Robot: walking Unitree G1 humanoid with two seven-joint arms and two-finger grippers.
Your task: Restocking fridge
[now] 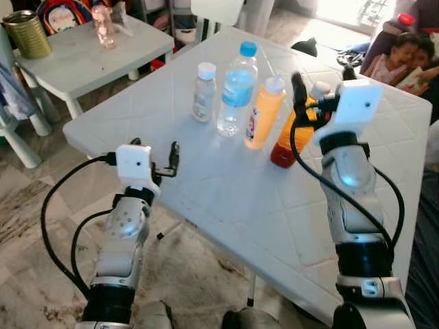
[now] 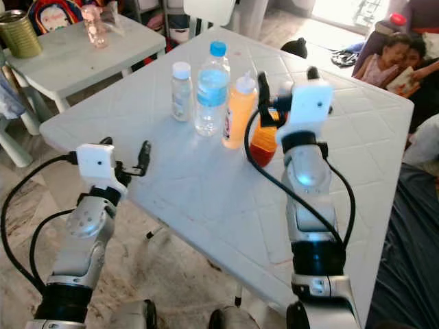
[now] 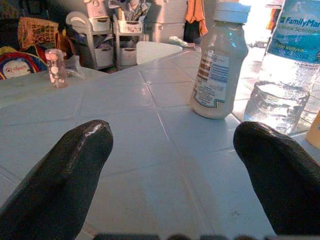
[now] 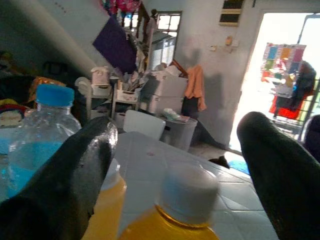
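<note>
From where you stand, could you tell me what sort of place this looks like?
Probably a lived-in home, perhaps a dining or living area: a white plastic table holding bottles, a tiled floor, and shelves of household clutter along the wall.

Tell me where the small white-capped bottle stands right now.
The small white-capped bottle stands upright on the white table, at the left end of the bottle row, just left of the blue-capped water bottle and ahead of the left gripper.
</note>
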